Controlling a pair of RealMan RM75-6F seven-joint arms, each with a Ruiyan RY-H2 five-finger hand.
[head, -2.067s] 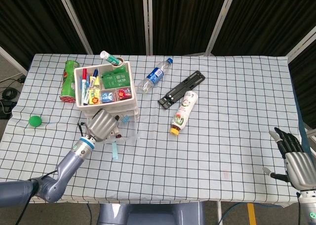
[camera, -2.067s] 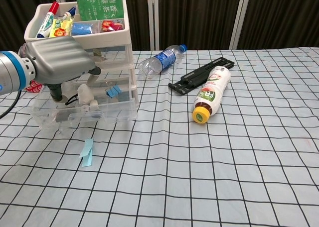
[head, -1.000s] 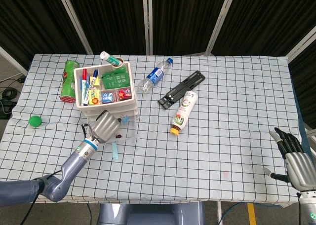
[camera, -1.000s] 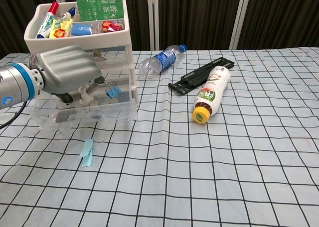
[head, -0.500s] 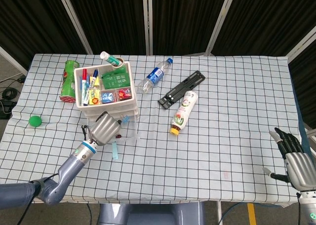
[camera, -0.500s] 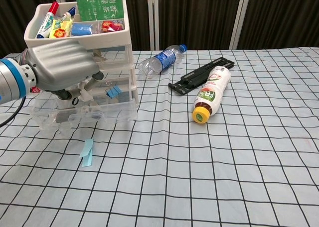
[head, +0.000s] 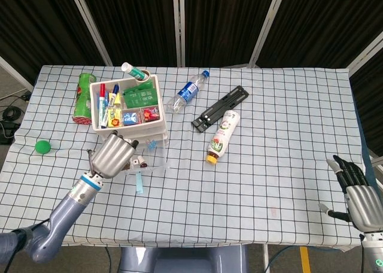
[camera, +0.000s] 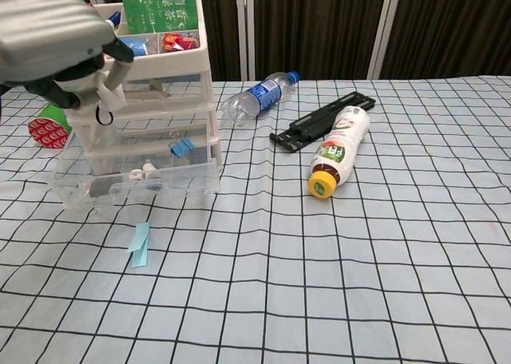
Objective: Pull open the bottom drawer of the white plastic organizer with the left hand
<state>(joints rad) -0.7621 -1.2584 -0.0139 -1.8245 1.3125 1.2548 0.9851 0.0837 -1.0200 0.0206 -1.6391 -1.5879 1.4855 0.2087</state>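
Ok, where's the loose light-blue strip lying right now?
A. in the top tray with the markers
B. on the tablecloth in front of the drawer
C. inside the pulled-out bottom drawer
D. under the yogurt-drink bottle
B: the light-blue strip lies flat on the tablecloth, just in front of the pulled-out clear drawer and outside it.

The robot hand [head: 112,154] hangs over the pulled-out drawer [camera: 136,177]. At its 3 o'clock the bench [head: 269,165] lies bare. A blue strip [camera: 140,244] lies at 6.

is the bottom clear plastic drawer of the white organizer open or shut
Open: the bottom clear plastic drawer juts out in front of the white organizer, with small items visible inside.
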